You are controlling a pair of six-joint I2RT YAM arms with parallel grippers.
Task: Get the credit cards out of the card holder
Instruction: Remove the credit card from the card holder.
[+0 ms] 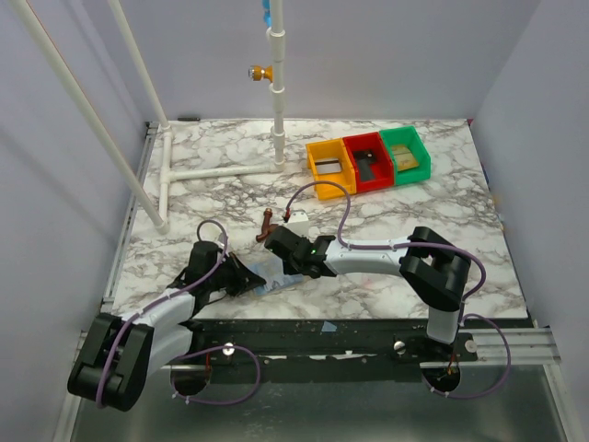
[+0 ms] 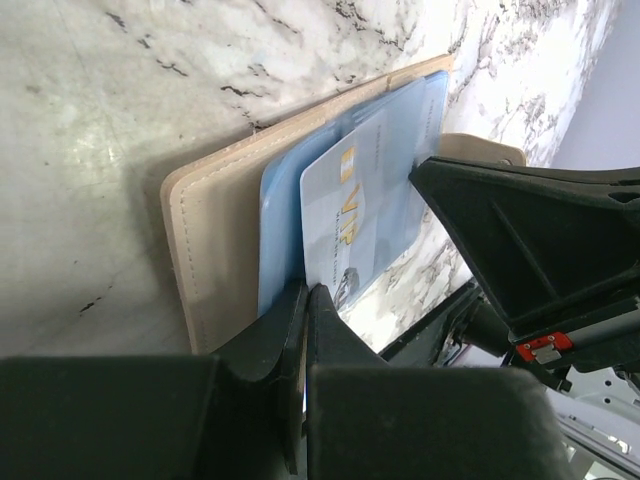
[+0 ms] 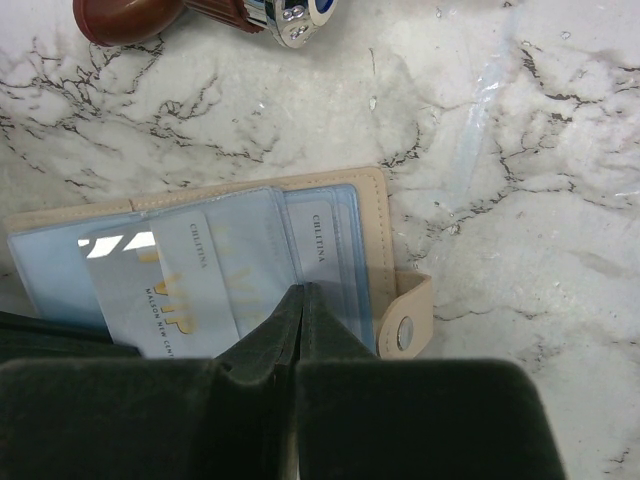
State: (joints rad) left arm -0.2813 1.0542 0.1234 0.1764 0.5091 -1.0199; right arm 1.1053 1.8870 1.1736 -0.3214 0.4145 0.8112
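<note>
Beige card holder (image 3: 376, 215) lies open at seven o'clock on the counter (image 3: 520, 120), shut right pincer (image 3: 302, 293) pressing its blue sleeves (image 3: 250, 230), shut left pincer (image 2: 305, 296) seemingly nipping the white card (image 2: 335, 225), whose thin edge may slip free or drag the holder along.

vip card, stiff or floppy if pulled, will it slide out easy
The vip card looks flat and straight-edged, so probably stiff. Its glossy face and the smooth plastic sleeves suggest it slides easily. Thin, so likely light.
</note>
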